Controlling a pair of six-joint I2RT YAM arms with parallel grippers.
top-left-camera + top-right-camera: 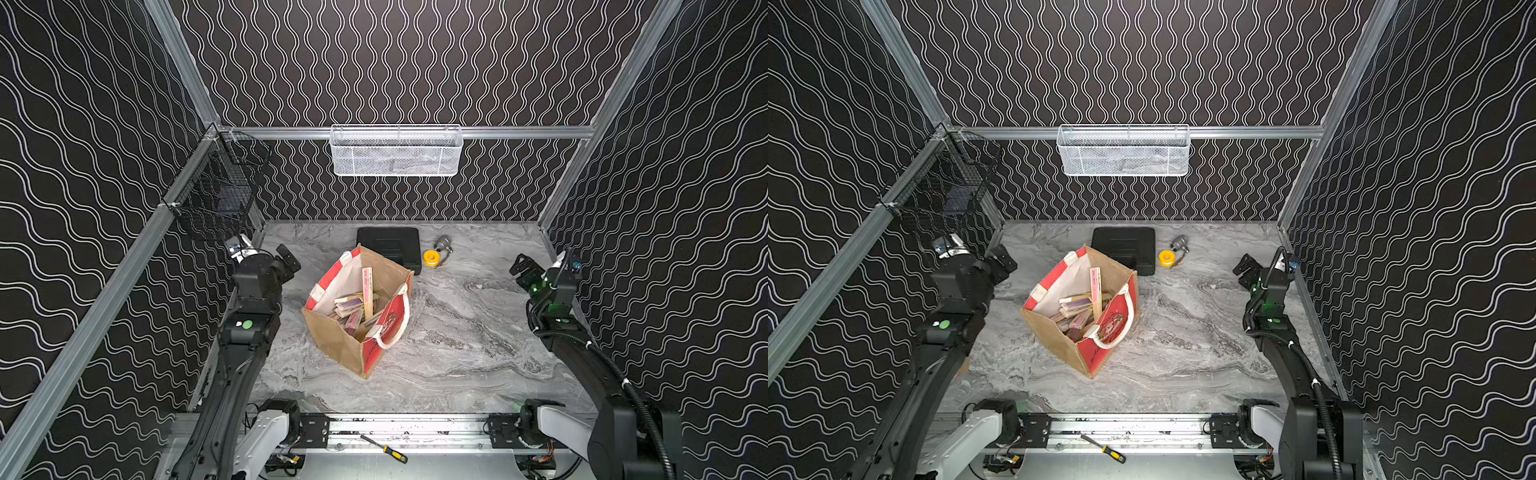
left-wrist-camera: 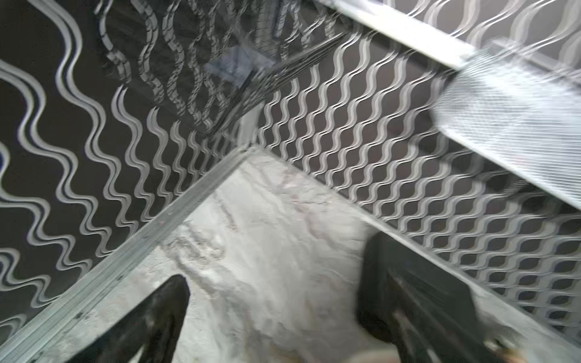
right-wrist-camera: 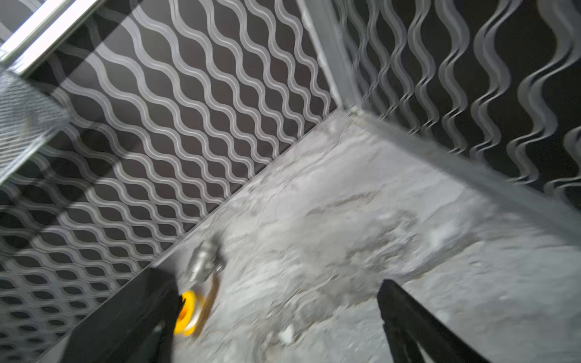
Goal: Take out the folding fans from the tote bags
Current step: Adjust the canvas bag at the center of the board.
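Observation:
The tote bag (image 1: 332, 340) (image 1: 1054, 336), tan jute with red-and-white side panels and white rope handles, stands open in the middle of the marble table. Several closed folding fans (image 1: 353, 309) (image 1: 1079, 309) lie piled inside it, and one pale fan (image 1: 368, 286) (image 1: 1096, 286) leans upright against the far wall. My left gripper (image 1: 289, 257) (image 1: 1003, 257) (image 2: 276, 276) hovers open to the left of the bag, holding nothing. My right gripper (image 1: 521, 266) (image 1: 1246, 264) (image 3: 276, 279) is open and holds nothing near the right wall. Only the left wrist view shows a sliver of the bag.
A flat black case (image 1: 388, 245) (image 1: 1123, 245) lies just behind the bag. A yellow tape roll (image 1: 431, 257) (image 3: 187, 311) and a metal fitting (image 1: 444, 243) (image 3: 204, 261) lie beside it. A white mesh basket (image 1: 395, 151) and a black wire basket (image 1: 220, 187) hang on the walls. A yellow-handled screwdriver (image 1: 384, 449) rests on the front rail.

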